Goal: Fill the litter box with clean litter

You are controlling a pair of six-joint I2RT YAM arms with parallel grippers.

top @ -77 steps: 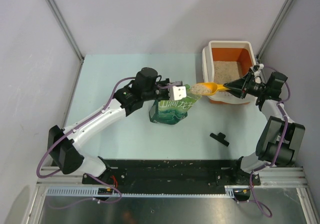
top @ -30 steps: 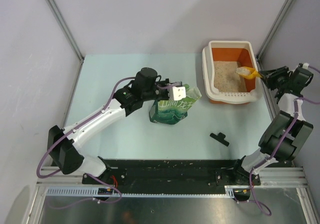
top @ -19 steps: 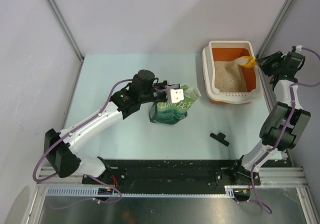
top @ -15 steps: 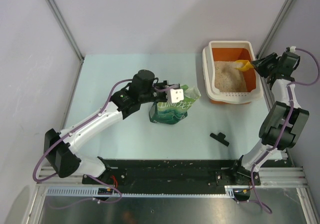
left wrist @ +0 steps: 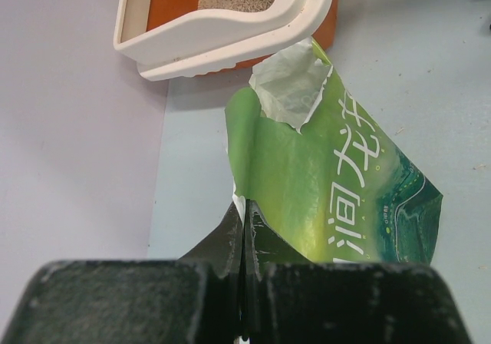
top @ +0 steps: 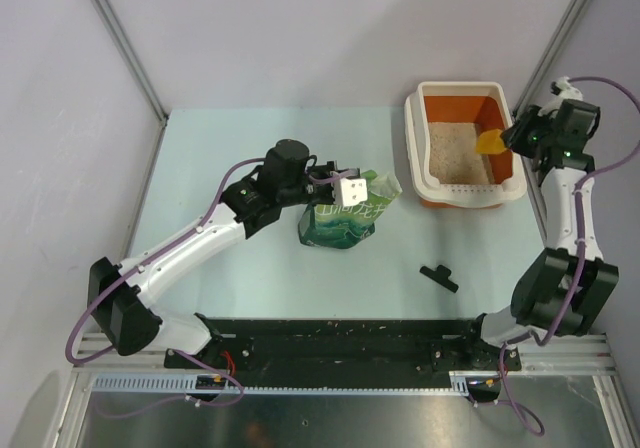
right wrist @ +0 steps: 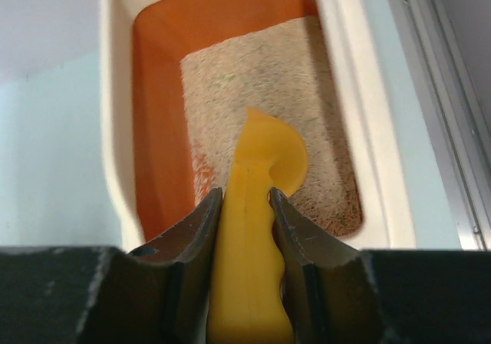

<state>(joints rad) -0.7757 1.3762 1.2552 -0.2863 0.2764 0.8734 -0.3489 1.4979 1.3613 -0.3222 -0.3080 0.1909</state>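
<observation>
Nearest the arm bases, a small black part point(top: 438, 277) lay alone on the pale table point(top: 220, 138). Beyond it, towards the middle, the green bag point(top: 345, 223) stood with its torn top open. The left gripper point(left wrist: 244, 233) was pressed fully closed on the bag's upper edge, pinching a fold of the green film between its fingers. Farther back, at the far right corner, sat the litter box point(top: 414, 138), an orange tray with a wide white rim. The clean litter point(top: 455, 153) lay inside it as a pale sandy layer over most of the floor, with the orange inner wall showing at the far end. The right gripper point(right wrist: 244, 198) hung over the box's right rim, its jaws partly closed and clamped on either side of the handle of the yellow scoop point(right wrist: 261, 167). The scoop's bowl reached out above the litter.
</observation>
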